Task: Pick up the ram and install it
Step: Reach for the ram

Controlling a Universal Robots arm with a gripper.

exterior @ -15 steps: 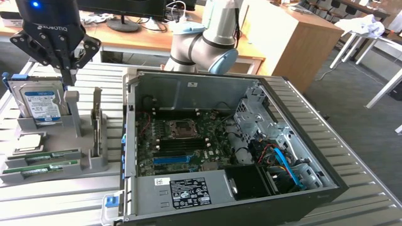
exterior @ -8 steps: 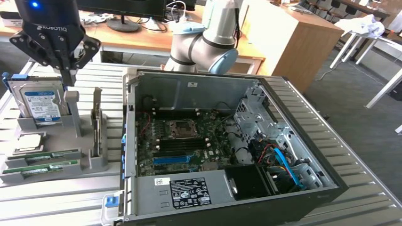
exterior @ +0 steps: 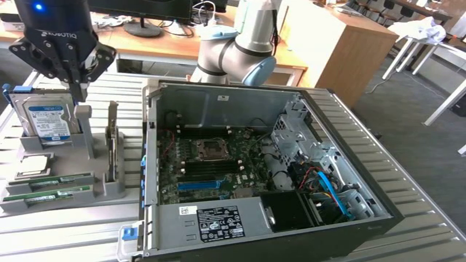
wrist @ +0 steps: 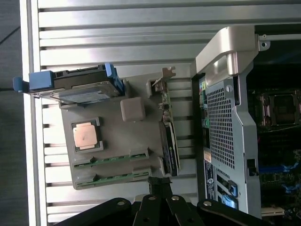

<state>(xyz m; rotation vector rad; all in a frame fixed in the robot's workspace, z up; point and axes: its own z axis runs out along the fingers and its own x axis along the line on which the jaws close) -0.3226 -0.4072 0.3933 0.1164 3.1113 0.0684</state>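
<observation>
Fingers (exterior: 75, 84) of gripper (exterior: 78, 99) pinched together, gripping nothing, hovering over gray holder (exterior: 109, 192). Holder carries hard drive (exterior: 47, 120), processor chip (exterior: 33, 164), upright expansion card (exterior: 112, 139). The ram (exterior: 54, 182), two green sticks, lies in slots at the edge farthest from drive. Open computer case (exterior: 218, 98) beside holder.

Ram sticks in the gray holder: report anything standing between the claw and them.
Nothing visible covers the ram sticks; they lie exposed in the slots of the gray holder. The shut claw hangs above the holder's other end, beside the upright hard drive. The flat processor chip lies between them but sits low.
</observation>
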